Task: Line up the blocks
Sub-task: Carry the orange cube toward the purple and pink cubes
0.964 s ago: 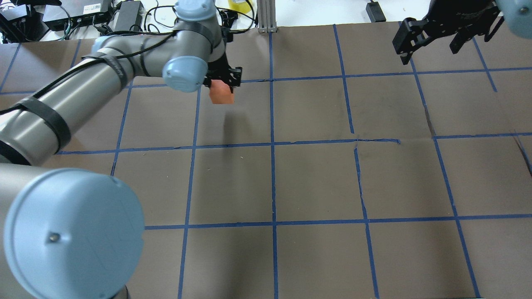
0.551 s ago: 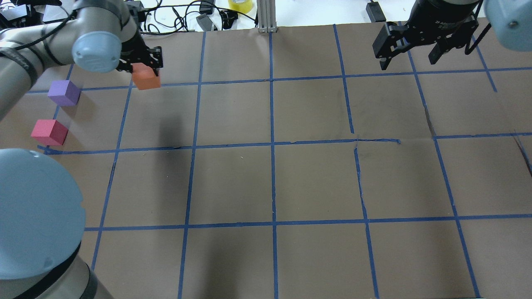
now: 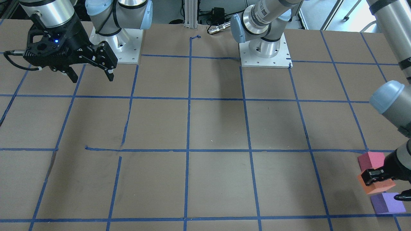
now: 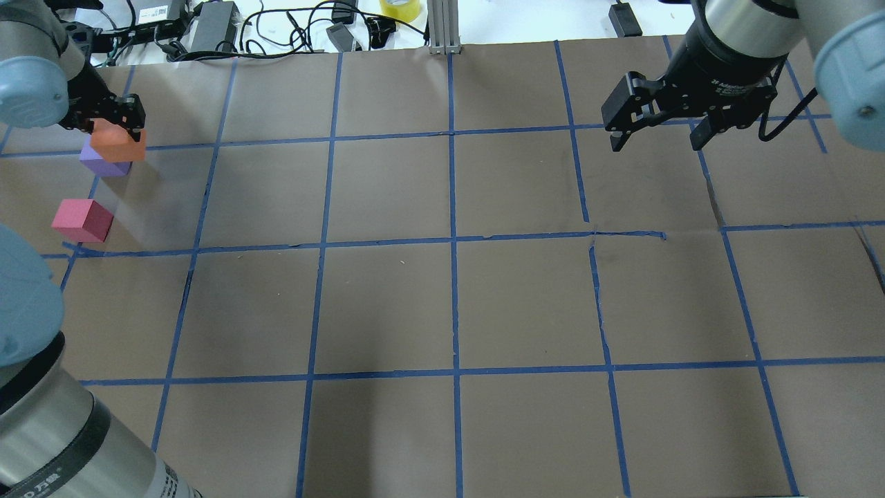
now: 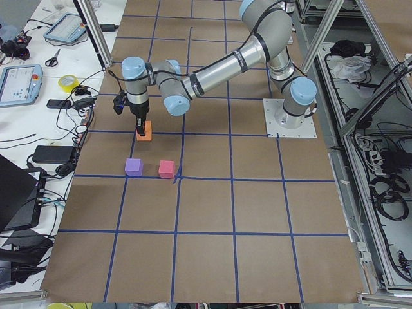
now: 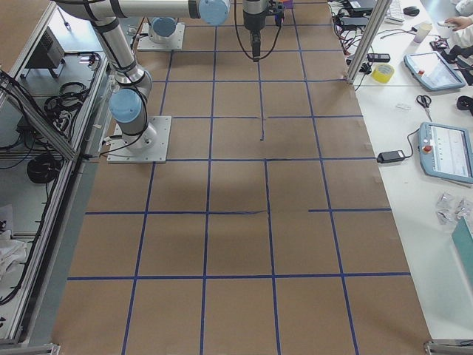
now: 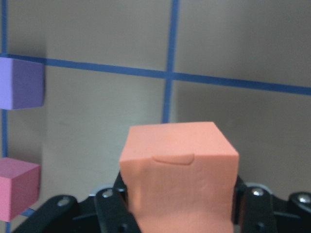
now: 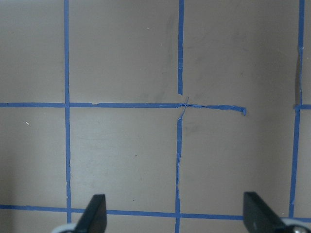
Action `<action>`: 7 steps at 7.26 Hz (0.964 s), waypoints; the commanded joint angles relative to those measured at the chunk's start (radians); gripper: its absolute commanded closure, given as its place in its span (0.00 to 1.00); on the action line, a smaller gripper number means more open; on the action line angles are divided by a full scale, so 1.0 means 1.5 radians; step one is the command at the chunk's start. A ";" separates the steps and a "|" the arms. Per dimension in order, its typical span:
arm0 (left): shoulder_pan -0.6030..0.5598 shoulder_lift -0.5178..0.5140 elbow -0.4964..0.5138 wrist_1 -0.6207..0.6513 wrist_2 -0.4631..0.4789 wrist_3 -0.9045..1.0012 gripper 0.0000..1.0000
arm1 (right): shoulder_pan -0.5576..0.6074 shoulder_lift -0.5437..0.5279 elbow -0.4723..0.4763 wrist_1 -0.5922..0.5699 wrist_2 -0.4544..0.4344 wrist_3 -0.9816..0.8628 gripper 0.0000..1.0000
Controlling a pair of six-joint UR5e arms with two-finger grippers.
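Observation:
My left gripper is shut on the orange block and holds it above the table at the far left, partly covering the purple block in the overhead view. The pinkish-red block lies nearer, beside a blue tape line. In the front view the orange block shows between the pinkish-red block and the purple block. The left wrist view shows the orange block between the jaws. My right gripper is open and empty above the back right.
Brown paper with a blue tape grid covers the table. Cables, power bricks and a yellow tape roll lie beyond the back edge, beside an aluminium post. The arm bases stand on the robot's side.
My left gripper has carried the orange block from the back middle to the far left, towards the purple block. My right gripper has moved left and a little nearer, still open.

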 commanded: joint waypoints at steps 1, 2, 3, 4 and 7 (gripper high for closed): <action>0.072 -0.032 0.027 0.001 -0.076 0.060 1.00 | 0.000 -0.015 0.007 0.001 -0.037 0.034 0.00; 0.080 -0.051 0.049 0.001 -0.090 0.100 1.00 | 0.000 -0.016 0.010 0.002 -0.047 0.041 0.00; 0.092 -0.064 0.055 0.000 -0.093 0.116 1.00 | 0.001 -0.017 0.010 0.003 -0.046 0.042 0.00; 0.095 -0.071 0.056 0.000 -0.093 0.117 1.00 | 0.001 -0.017 0.009 0.018 -0.046 0.042 0.00; 0.096 -0.078 0.051 0.001 -0.084 0.136 1.00 | 0.001 -0.015 0.009 0.017 -0.037 0.040 0.00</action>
